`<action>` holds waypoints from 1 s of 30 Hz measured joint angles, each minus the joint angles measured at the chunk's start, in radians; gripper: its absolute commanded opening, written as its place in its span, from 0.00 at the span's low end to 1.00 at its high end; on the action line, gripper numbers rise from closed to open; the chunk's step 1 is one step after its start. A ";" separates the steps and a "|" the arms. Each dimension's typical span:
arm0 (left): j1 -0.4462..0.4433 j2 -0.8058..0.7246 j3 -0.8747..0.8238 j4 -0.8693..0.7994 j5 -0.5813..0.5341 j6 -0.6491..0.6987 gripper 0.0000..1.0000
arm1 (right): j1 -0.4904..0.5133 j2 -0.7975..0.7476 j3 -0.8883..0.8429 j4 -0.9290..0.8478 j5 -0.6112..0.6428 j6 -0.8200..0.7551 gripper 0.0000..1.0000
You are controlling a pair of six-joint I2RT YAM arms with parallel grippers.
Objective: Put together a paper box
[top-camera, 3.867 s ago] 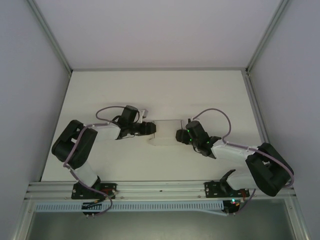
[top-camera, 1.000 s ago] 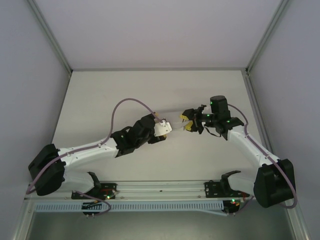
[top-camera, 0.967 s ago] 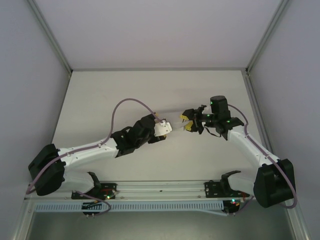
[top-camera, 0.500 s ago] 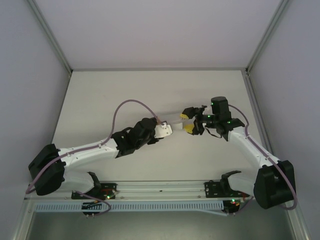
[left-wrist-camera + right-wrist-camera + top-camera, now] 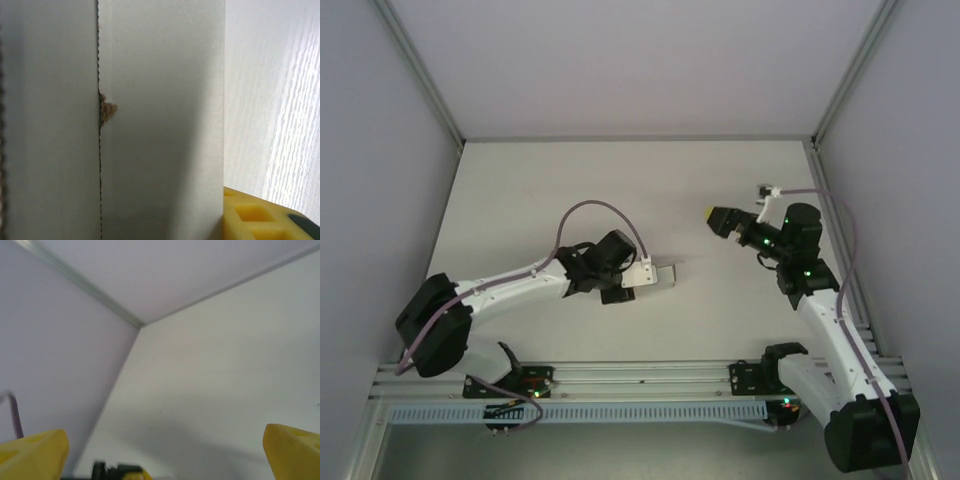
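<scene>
Paper box (image 5: pixel 663 272) is at the tip of the left gripper (image 5: pixel 642 272), near the middle of the table (image 5: pixel 550 190) and a little toward the near edge; from above it looks like a small, flat grey-white piece. In the left wrist view its card wall is very close, with a perforated fold line (image 5: pixel 99 165) and a small tear (image 5: pixel 107 109) on it. One yellow finger (image 5: pixel 260 217) lies against the card edge, so I judge this gripper is clamped on the box. The right gripper (image 5: pixel 723 219) is lifted and well apart from the box, to the right; its two yellow fingertips (image 5: pixel 32 447) stand wide apart with nothing between them. For the step in hand, I think the left grip should be firm but not crush the thin card, and the right fingers should meet a flap near its crease, away from the tear. The inside of the box is hidden, so I cannot tell if anything is in it
</scene>
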 measured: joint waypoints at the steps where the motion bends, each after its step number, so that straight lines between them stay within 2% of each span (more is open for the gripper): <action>1: 0.011 0.012 0.009 -0.011 0.012 0.000 0.45 | 0.026 0.018 0.001 -0.016 -0.004 -0.058 0.91; 6: 0.048 0.039 0.043 -0.047 0.057 0.000 0.45 | 0.188 0.137 0.050 -0.183 0.017 -0.363 0.76; 11: 0.069 0.057 0.063 -0.061 0.084 0.000 0.45 | 0.240 0.254 0.084 -0.280 0.055 -0.527 0.66; 19: 0.073 0.077 0.085 -0.077 0.096 0.001 0.46 | 0.272 0.381 0.156 -0.339 0.090 -0.667 0.62; 27: 0.078 0.081 0.089 -0.079 0.100 0.002 0.46 | 0.296 0.441 0.199 -0.372 0.105 -0.748 0.43; 30: 0.079 0.081 0.089 -0.078 0.103 0.002 0.46 | 0.297 0.459 0.203 -0.391 0.119 -0.760 0.31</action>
